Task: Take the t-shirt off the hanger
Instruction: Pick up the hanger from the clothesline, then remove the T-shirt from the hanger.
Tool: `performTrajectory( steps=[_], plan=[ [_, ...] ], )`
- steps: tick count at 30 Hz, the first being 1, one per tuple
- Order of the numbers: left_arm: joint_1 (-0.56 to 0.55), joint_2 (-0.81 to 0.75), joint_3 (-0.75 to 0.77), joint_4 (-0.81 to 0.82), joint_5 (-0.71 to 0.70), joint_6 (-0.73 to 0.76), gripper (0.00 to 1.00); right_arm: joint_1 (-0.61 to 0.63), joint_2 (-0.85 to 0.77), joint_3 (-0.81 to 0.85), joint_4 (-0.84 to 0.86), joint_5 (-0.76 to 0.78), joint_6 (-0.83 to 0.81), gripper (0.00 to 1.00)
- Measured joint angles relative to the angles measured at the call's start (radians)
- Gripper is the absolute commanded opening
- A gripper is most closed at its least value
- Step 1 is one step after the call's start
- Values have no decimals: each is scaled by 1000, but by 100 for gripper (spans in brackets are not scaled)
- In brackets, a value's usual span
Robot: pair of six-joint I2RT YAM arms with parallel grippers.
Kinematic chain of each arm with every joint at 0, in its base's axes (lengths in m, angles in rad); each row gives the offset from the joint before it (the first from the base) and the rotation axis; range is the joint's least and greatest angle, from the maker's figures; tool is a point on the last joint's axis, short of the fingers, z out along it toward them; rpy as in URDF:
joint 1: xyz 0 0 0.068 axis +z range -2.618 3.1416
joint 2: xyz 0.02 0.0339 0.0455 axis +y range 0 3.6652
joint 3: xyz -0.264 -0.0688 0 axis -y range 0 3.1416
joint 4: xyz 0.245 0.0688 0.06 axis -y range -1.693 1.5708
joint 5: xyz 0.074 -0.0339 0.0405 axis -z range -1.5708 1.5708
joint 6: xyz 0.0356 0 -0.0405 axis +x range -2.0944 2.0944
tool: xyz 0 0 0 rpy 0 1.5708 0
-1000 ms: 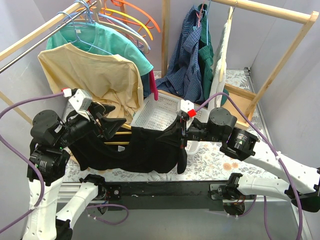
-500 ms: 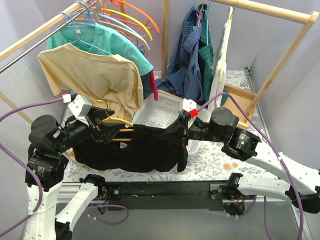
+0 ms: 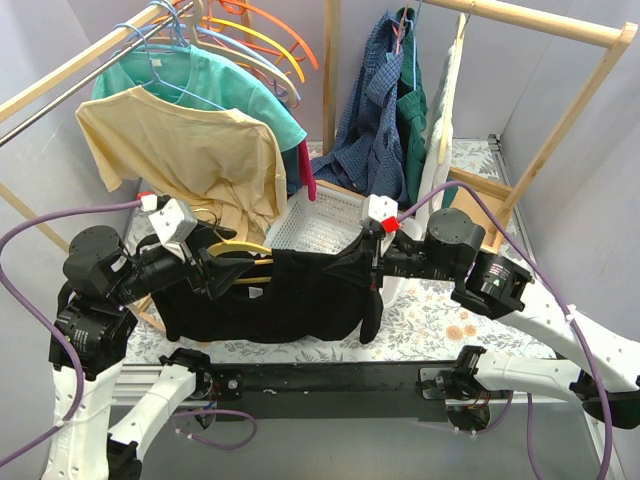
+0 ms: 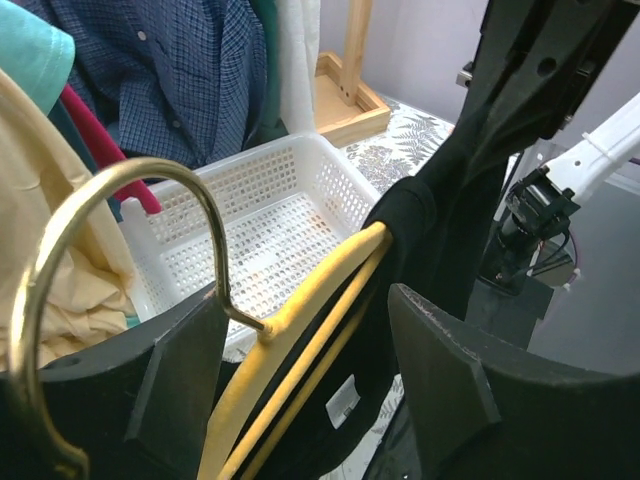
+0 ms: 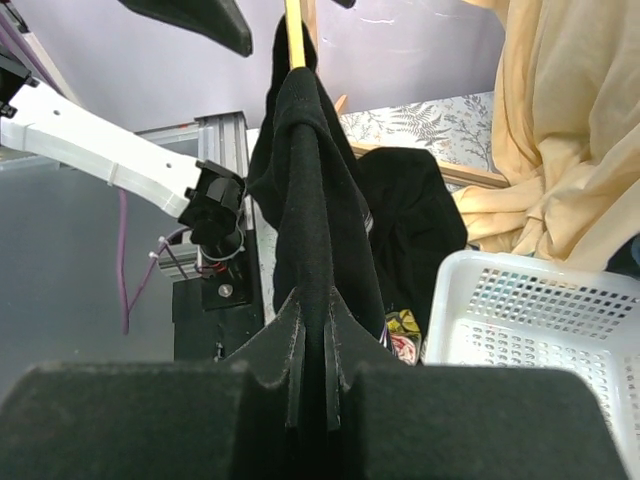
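Note:
A black t-shirt (image 3: 290, 295) hangs on a yellow hanger (image 3: 240, 250) above the table's near edge, stretched between my two grippers. My left gripper (image 3: 225, 265) is open. Its fingers (image 4: 180, 370) stand on either side of the hanger's neck (image 4: 300, 310), just below the gold hook (image 4: 120, 180). The shirt's collar and label show under the hanger. My right gripper (image 3: 365, 262) is shut on the t-shirt's right shoulder, where black cloth (image 5: 310, 200) is pinched between its pads (image 5: 312, 350). The hanger's end (image 5: 294, 30) is hidden inside the shirt.
A white perforated basket (image 3: 315, 225) sits just behind the shirt. A yellow t-shirt (image 3: 190, 150) and a teal one (image 3: 215, 85) hang on the left rail with bare coloured hangers. A blue plaid shirt (image 3: 375, 110) hangs on the wooden rack (image 3: 560, 110) at the back right.
My left gripper has shifted slightly toward the table's near edge, and the yellow arch now shows above the collar. My right gripper has drawn the shoulder slightly right and up.

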State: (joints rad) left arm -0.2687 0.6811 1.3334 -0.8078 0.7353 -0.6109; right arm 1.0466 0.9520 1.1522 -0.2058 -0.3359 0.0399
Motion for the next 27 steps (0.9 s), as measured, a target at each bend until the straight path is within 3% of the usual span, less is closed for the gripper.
performTrajectory(
  steps=[3,5,8,13,16,19,20,22,23,26,27],
  plan=[
    [-3,0,2,-8,10,12,54,-8,5,20,-24,-7,-18,1],
    [-3,0,2,-9,9,16,32,-13,6,29,-35,-11,-23,1],
    [-4,0,4,-13,-3,33,17,-24,6,44,-58,-11,-34,1],
    [-12,-1,11,-31,33,45,15,-47,8,60,-84,-10,-47,1],
    [-12,-1,18,-29,47,47,0,-50,10,79,-97,-26,-64,1],
    [-12,-1,24,-23,61,49,0,-53,14,101,-117,-39,-77,1],
    [-12,-1,24,-22,64,49,0,-54,16,109,-127,-42,-80,5],
    [-14,-1,25,-21,69,50,0,-57,20,117,-137,-42,-85,27],
    [-15,-1,26,-21,69,50,0,-57,21,117,-137,-37,-89,52],
    [-19,0,30,-44,82,45,0,-61,22,120,-93,23,-99,81],
    [-24,5,31,-57,87,44,0,-61,22,122,-64,45,-103,84]
  ],
)
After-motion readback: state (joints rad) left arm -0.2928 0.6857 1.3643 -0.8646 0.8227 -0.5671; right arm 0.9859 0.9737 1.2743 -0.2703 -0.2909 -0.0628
